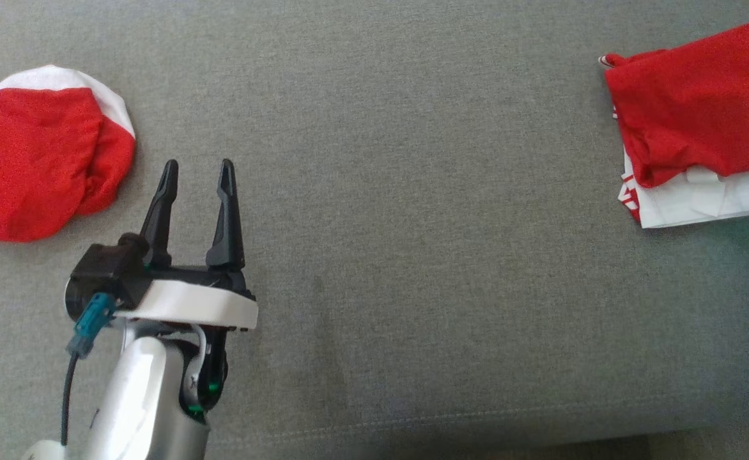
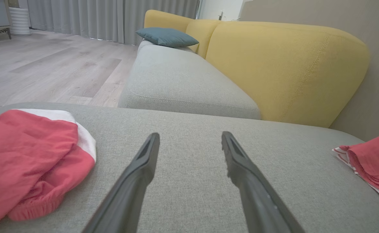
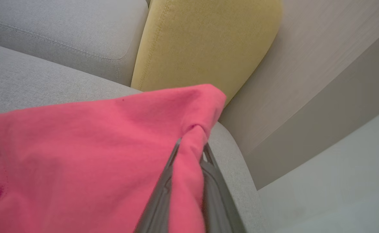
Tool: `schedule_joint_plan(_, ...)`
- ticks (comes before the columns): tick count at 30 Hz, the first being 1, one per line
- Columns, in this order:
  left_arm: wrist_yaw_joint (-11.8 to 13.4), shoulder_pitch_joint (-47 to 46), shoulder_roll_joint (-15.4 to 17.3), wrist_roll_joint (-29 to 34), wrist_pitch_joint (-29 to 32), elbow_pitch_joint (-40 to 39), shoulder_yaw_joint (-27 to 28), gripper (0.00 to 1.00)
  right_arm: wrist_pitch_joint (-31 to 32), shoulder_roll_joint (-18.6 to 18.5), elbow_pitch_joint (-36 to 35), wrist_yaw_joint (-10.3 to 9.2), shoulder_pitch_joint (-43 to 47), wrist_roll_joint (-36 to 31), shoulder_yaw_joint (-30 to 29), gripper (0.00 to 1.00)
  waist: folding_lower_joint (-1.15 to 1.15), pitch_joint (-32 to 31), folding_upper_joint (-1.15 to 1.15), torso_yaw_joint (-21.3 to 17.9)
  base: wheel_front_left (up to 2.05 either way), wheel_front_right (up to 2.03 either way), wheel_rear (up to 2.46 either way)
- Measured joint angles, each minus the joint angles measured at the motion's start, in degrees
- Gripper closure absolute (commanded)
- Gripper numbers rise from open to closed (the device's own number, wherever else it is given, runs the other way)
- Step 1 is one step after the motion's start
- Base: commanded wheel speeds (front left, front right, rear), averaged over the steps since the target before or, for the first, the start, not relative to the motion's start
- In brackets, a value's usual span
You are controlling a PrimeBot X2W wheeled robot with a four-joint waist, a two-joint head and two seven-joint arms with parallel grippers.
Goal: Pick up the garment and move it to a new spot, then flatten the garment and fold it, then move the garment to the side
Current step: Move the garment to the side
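Red garment point(image 3: 95, 145) is pinched tight in my right gripper point(image 3: 192, 145), about to be let go, I think. It lies at the right end of the grey cushion point(image 1: 413, 255), over a white folded cloth point(image 1: 700, 204). My left gripper point(image 1: 198, 167) hovers spread and empty by another red heap point(image 1: 36, 160) on the left. I count two grippers, two red heaps.

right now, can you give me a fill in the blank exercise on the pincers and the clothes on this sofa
1. The left pincer hangs over the grey cushion with its jaws ____.
2. The right pincer is ____ on a fold of the red garment.
3. Another red and white garment lies on the cushion to the ____ of the left pincer.
4. The backrest behind the cushion is ____ in colour.

Missing words: open; shut; left; yellow
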Motion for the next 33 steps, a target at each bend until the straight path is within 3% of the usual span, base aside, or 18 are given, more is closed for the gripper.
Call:
schedule_joint_plan(12,-0.4,0.1,0.0,0.3,0.0,0.0,0.2,0.00,0.3,0.3,-3.7,0.00,2.4,1.1,0.0,1.00,0.00,-0.7,0.00,-0.3,0.00,0.00,0.00)
schedule_joint_plan(13,-0.4,0.1,0.0,0.5,0.0,0.0,0.1,0.00,0.3,0.4,-4.0,0.00,2.4,1.3,0.0,0.66,0.00,-0.9,0.00,-0.4,0.00,0.00,0.00)
schedule_joint_plan(14,-0.4,0.1,0.0,0.5,0.0,0.0,0.1,0.00,0.3,0.4,-4.3,0.00,2.4,1.6,0.2,0.07,0.00,-1.1,0.00,-0.4,0.00,0.00,0.00)
schedule_joint_plan(15,-0.4,0.1,0.0,0.5,0.0,0.1,0.1,0.00,0.3,0.6,-4.6,0.00,2.4,2.3,0.2,0.00,0.00,-1.3,0.00,-0.5,0.00,0.00,0.00)
schedule_joint_plan(25,-0.4,0.5,0.0,0.4,0.0,0.4,0.0,0.00,0.2,2.1,-7.8,0.00,3.9,3.1,0.8,0.00,0.00,-3.3,0.00,-0.6,0.00,0.00,0.00)
schedule_joint_plan(33,0.4,1.2,0.0,-0.7,0.0,0.3,0.1,0.00,-1.9,10.1,-12.0,0.00,5.5,5.9,3.9,0.00,0.00,-7.2,0.00,-0.2,0.00,0.00,0.00)
